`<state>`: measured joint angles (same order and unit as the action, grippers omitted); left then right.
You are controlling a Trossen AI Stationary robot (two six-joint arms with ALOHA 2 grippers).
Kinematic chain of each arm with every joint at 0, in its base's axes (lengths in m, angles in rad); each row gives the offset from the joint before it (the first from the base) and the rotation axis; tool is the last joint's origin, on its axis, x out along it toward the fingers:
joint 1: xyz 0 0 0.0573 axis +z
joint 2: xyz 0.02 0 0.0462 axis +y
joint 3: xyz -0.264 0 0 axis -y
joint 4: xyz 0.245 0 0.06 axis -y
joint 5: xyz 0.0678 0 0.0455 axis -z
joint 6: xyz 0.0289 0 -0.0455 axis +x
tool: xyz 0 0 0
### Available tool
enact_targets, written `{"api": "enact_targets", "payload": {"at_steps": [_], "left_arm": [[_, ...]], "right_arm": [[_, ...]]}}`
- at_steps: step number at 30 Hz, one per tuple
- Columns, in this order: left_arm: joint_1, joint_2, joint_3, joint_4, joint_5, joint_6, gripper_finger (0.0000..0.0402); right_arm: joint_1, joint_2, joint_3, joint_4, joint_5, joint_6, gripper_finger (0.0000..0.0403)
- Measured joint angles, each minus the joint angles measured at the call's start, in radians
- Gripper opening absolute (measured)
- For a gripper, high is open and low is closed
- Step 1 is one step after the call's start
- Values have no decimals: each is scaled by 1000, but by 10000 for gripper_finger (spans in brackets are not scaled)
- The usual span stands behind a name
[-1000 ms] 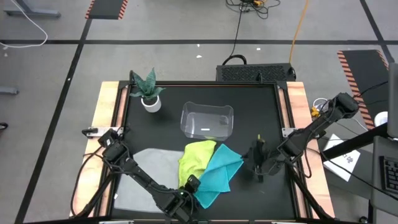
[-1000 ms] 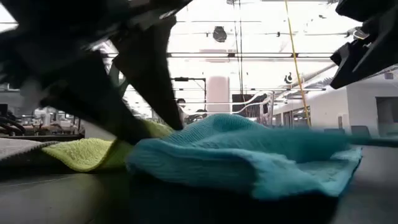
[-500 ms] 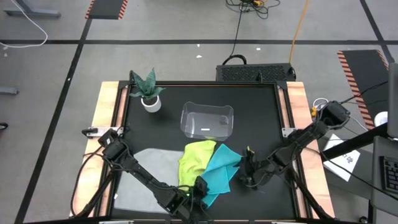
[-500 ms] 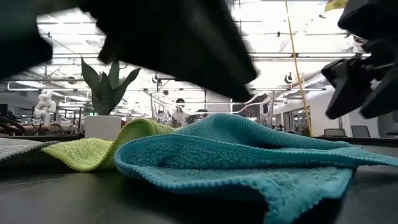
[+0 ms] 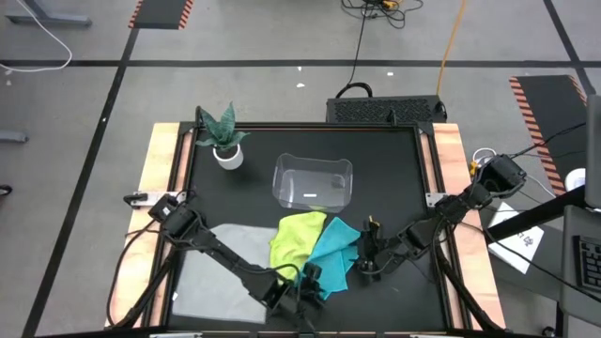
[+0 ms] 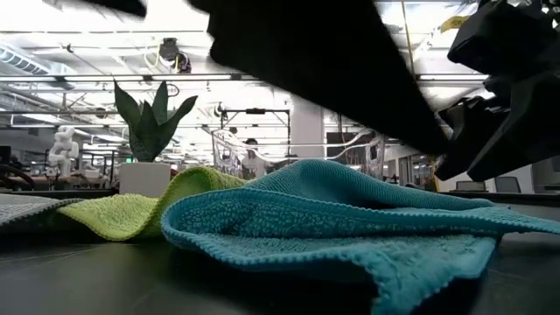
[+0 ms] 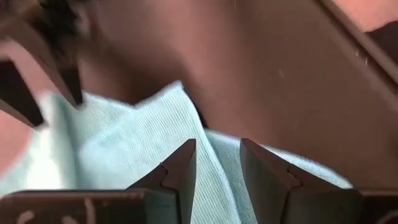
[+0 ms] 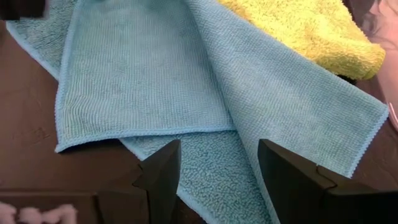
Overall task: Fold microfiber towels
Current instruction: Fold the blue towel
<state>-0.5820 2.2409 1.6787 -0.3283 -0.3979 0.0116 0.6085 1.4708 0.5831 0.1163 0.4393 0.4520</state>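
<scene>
Your teal towel [image 5: 331,259] lies rumpled near the middle of the counter's [image 5: 394,178] front half, one corner folded over itself, and it overlaps the edge of the yellow-green towel [image 5: 296,239] that sits just beside it toward the left. The grey towel [image 5: 211,272] lies flat toward the front left corner, partly under your left arm. From counter level the teal towel humps up in front, with the yellow-green one lying behind it.

Your left claw [image 5: 310,280] is down at the front corner of the teal towel, close to the counter's front edge. In its wrist view the two fingers [image 7: 180,171] stand a narrow gap apart with teal cloth right ahead of them; I cannot tell whether any cloth is actually caught between them.

Your right claw [image 5: 369,255] is low over the counter just beside the teal towel's right edge. Its fingers [image 8: 163,171] are spread wide with nothing between them, and the towel's folded flap and hem lie just ahead of the tips.

Behind the towels, a clear plastic bin [image 5: 313,182] stands near the middle of the counter, and a small potted plant [image 5: 223,137] stands at the back left corner, well apart from all three cloths.
</scene>
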Motion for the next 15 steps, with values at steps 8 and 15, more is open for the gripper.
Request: {"api": "enact_targets", "payload": {"at_steps": [8,15], "left_arm": [[-11,0,0,-60,23,-60,127],[4,31,0,-109,43,-138,127]], "right_arm": [[-6,0,0,0,1,-6,208],[-6,0,0,0,1,-8,208]]}}
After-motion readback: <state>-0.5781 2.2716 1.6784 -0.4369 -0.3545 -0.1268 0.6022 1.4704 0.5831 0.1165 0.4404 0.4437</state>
